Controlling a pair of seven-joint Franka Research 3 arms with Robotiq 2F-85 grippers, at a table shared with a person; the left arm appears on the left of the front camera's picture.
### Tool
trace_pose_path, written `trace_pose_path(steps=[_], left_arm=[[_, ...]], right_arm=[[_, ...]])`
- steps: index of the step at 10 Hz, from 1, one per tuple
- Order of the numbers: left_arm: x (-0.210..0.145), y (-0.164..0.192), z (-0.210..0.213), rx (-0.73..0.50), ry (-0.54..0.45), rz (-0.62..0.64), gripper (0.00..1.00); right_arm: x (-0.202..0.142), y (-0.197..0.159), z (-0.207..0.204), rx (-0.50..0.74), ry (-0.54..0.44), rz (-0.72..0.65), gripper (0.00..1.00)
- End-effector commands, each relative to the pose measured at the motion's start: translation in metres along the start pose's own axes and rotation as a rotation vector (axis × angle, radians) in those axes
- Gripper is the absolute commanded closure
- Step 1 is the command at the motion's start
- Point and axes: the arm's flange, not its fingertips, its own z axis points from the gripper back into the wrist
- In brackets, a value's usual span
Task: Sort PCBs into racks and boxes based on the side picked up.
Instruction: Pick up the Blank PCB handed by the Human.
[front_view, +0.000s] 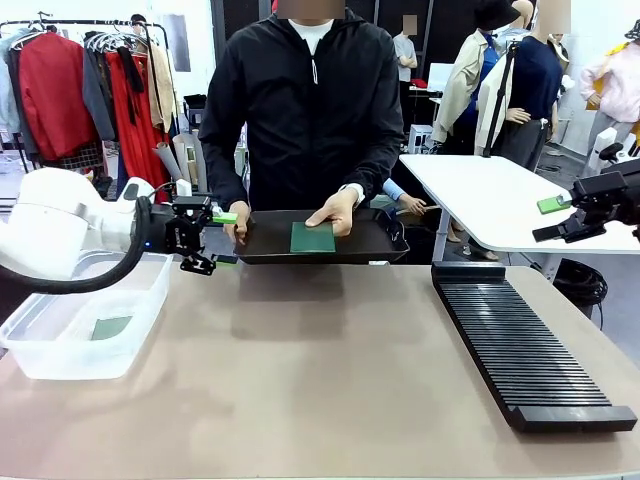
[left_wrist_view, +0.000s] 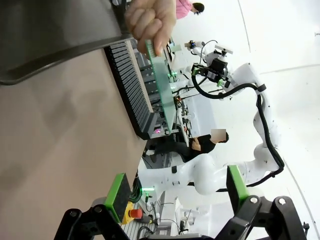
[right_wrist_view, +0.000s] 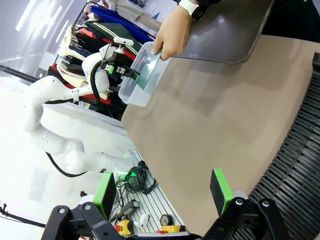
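The long black slotted rack (front_view: 520, 350) lies by the brown table's (front_view: 330, 400) right edge. The clear plastic tub (front_view: 150, 300) sits by its left edge. At the far edge a person's hand (front_view: 333, 212) holds a flat dark-green board (front_view: 313, 237) up in front of a shallow black tray (front_view: 385, 245). The left gripper (front_view: 224, 238) hovers just beside the tray, and the right gripper (front_view: 552, 220) is well off to the right. Both have their fingers apart. The left gripper should pinch the board's free edge, away from the person's fingers.

The front camera sits between the arms at the robot's edge of the desk (front_view: 320, 380), facing across the whole top to the person (front_view: 310, 100). The left wrist camera, rolled sideways, looks along the left tool (left_wrist_view: 177, 191) toward the rack (left_wrist_view: 130, 85) and right arm (left_wrist_view: 250, 80); the right wrist camera, also rolled, looks along the right tool (right_wrist_view: 162, 192) toward the tub (right_wrist_view: 136, 97) and left arm (right_wrist_view: 55, 90). All three share the tray (front_view: 385, 245) and desk.
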Motion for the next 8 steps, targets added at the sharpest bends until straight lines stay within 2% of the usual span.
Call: trace_pose_path(steps=[1,5,8], left_arm=[[0.004,0.004,-0.016,-0.033,0.013,0.012,0.00],[0.014,0.011,-0.052,-0.051,-0.042,0.020,0.00],[0.022,0.015,-0.080,-0.037,-0.031,0.040,0.00]], right_arm=[[0.001,0.002,-0.001,0.000,0.002,0.004,0.00],[0.001,0.002,-0.001,0.000,0.002,0.004,0.00],[0.001,0.002,-0.001,0.000,0.002,0.004,0.00]])
